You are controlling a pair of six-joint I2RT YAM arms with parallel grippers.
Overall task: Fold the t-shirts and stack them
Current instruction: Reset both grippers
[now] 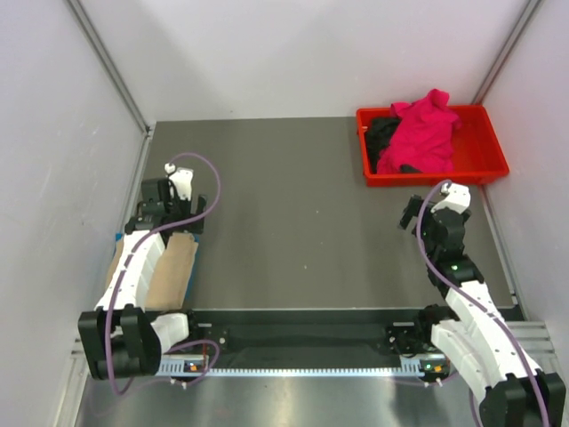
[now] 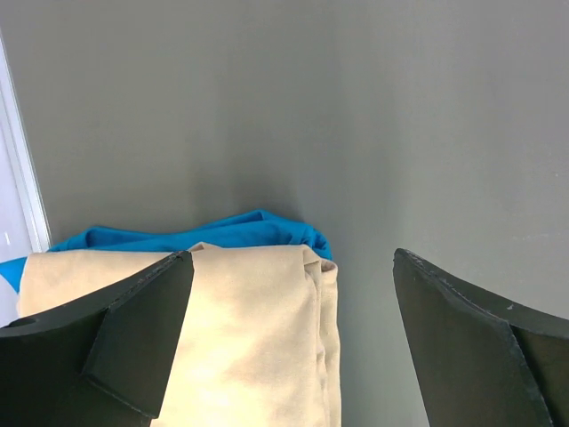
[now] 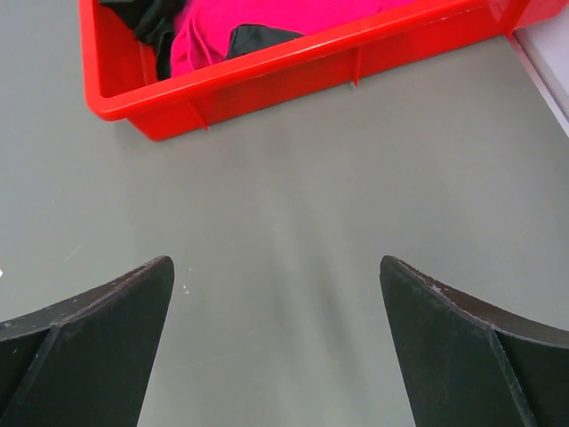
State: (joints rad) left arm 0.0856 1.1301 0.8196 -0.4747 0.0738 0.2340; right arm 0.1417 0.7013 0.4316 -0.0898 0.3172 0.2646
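Note:
A folded beige t-shirt (image 1: 173,271) (image 2: 258,338) lies at the table's left on a bright blue t-shirt (image 2: 222,233), whose edge (image 1: 118,237) peeks out past it. My left gripper (image 1: 175,216) (image 2: 293,258) hovers open over the far end of this stack, holding nothing. A magenta-pink t-shirt (image 1: 425,133) (image 3: 267,22) lies crumpled on a black t-shirt (image 1: 382,133) (image 3: 147,18) in the red tray (image 1: 484,169) (image 3: 293,76) at the back right. My right gripper (image 1: 425,208) (image 3: 276,262) stands open and empty over bare table just short of the tray.
White walls with metal rails close in the grey table on the left, right and back. The tray sits against the right wall. Both arm bases stand on the metal rail at the near edge.

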